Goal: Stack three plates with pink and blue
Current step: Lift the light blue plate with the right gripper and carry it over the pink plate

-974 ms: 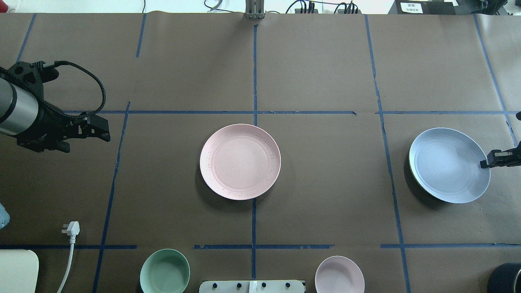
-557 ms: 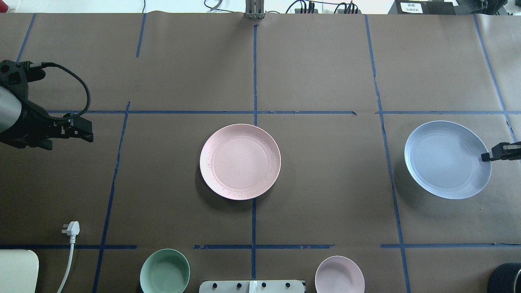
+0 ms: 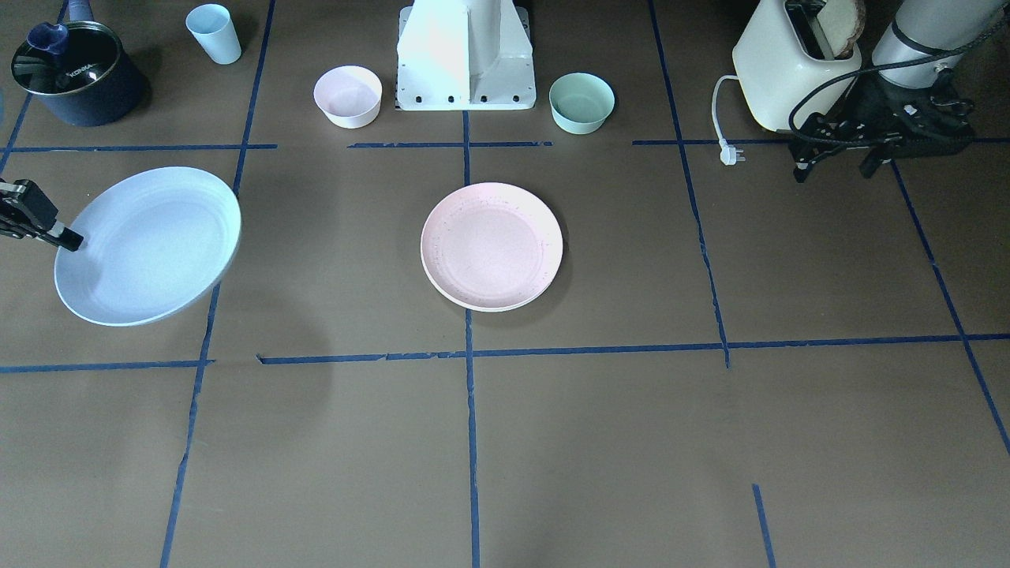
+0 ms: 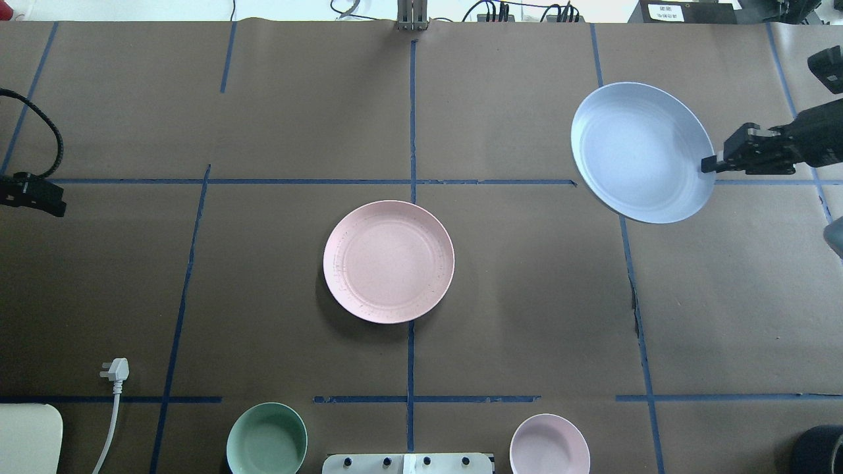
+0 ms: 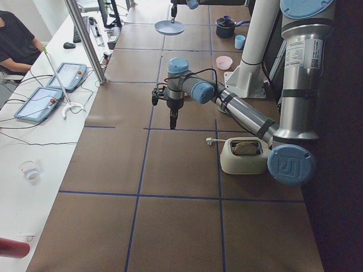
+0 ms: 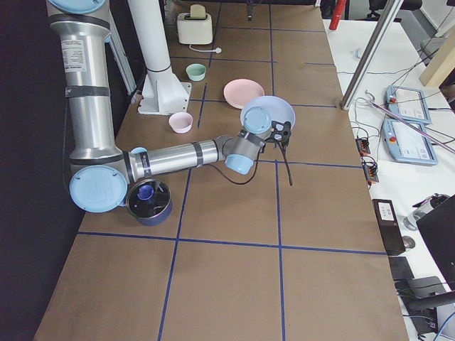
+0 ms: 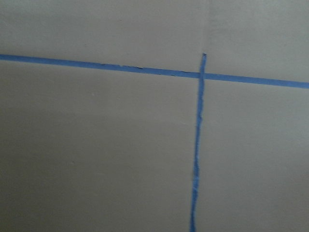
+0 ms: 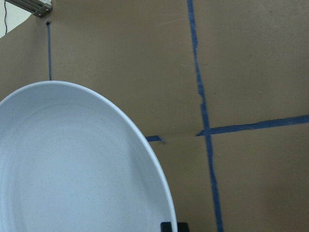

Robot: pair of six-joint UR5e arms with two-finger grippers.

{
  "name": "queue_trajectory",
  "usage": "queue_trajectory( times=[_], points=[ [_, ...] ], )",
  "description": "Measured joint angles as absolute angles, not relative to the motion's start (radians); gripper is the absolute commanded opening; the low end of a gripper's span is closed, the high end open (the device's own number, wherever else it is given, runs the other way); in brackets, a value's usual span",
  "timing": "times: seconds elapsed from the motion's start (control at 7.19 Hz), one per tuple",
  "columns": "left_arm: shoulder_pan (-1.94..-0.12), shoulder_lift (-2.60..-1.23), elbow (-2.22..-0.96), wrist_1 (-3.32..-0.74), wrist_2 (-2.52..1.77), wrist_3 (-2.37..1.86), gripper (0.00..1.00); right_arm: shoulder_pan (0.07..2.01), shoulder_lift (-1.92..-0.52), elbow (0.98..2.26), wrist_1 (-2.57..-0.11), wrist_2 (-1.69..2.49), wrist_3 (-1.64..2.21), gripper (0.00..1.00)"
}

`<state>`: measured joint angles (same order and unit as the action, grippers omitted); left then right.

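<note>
Rising higher off the table (image 4: 527, 296), blue plate (image 4: 639, 151) clamped in right tool (image 4: 707, 164).

The table (image 4: 527, 296) is covered with brown paper and marked with blue tape lines (image 4: 410, 118). The pink plate (image 4: 388, 261) lies at its middle. Along the near edge (the robot's side) stand, from left to right, a cream toaster (image 3: 785, 67) with its white plug (image 4: 116, 370), a mint-green bowl (image 4: 267, 439), a small pink bowl (image 4: 549, 444) and a dark pot (image 3: 75, 75).
</note>
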<state>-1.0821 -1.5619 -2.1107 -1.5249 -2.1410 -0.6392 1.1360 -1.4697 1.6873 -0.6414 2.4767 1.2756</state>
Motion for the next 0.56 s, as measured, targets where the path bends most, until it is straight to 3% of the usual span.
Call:
queue_trajectory(
  times=[0.56],
  points=[
    [-1.267, -1.571, -1.927, -1.517, -2.255, -0.333, 1.00, 0.822, -1.237, 1.756, -0.930, 2.151, 1.308, 0.00]
  ],
)
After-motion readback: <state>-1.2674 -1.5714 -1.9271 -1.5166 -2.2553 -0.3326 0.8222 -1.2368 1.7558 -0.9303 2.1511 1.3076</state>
